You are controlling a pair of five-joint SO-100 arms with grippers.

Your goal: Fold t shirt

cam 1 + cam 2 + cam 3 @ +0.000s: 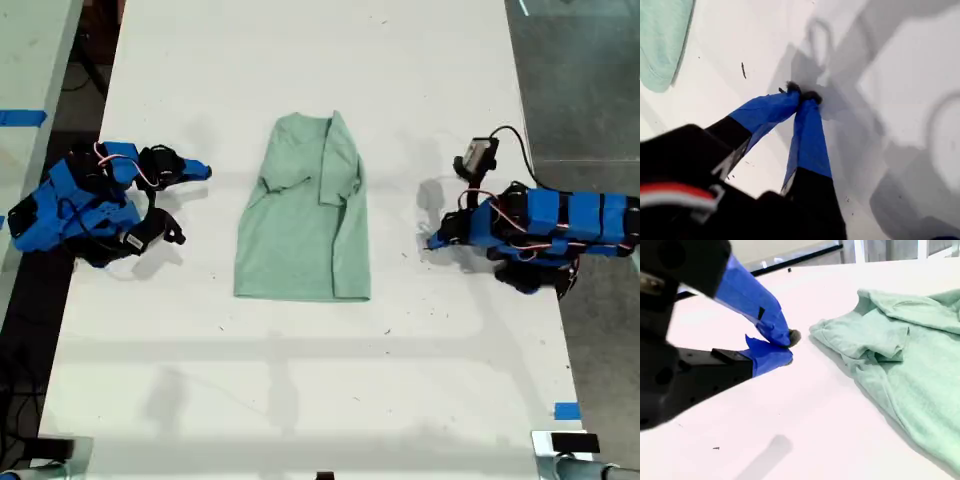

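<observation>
We see a long white worktop (300, 380) that fills most of the exterior view. The t shirt (300, 230) lies flat near its middle, collar toward the far end and hem toward the near end. It is pale mint green and slightly wrinkled. Both sides are folded inward, so it forms a narrow strip with one short sleeve lying across the chest.

Our two blue arms rest on the worktop on either side of the t shirt, and neither touches it. At the exterior view's right, our first gripper (432, 240) points toward the t shirt. In its wrist view the gripper (804, 95) is clenched, its blue fingers meeting at their dark tips with nothing between them. At the exterior view's left, our second gripper (203, 172) sits near the collar end. Its wrist view shows it (789, 347) clenched on nothing as well, just above the bare worktop.

A small piece of blue tape (566, 410) sits near the worktop's edge at the exterior view's lower right.
</observation>
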